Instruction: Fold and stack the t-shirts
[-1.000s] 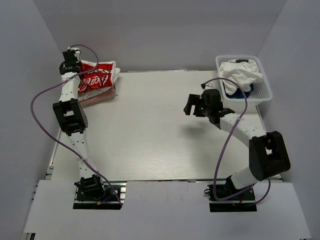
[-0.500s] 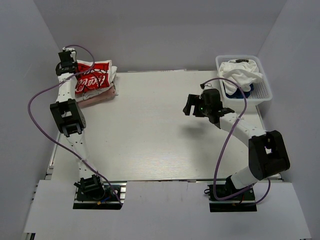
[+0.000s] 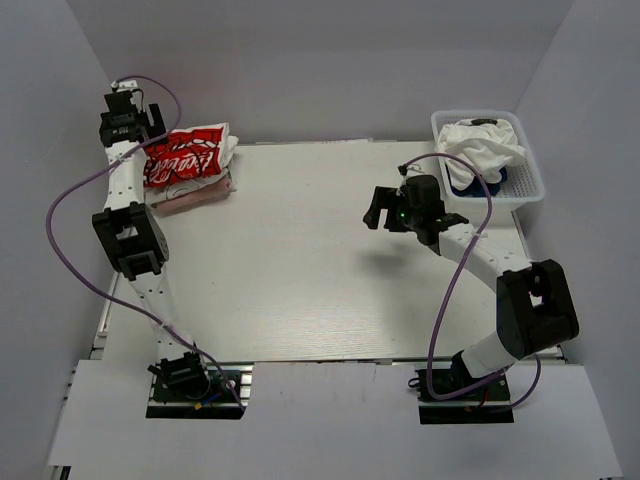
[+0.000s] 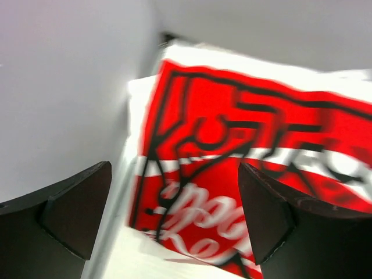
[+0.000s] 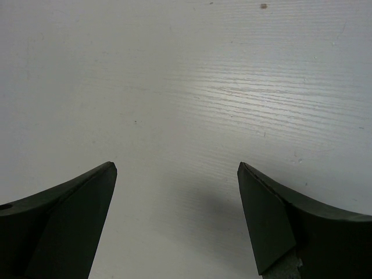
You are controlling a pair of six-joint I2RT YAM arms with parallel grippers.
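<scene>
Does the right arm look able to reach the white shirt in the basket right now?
Probably yes: the right gripper is open and empty near the basket, and the white shirt heaps above its rim, uncovered.

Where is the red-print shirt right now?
In the top view, the red-print shirt lies folded at the far-left corner of the table, atop a pinkish shirt, just right of the open left gripper.

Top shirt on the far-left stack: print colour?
Red with black outlines and white script, on the white top shirt; best in the left wrist view.
</scene>
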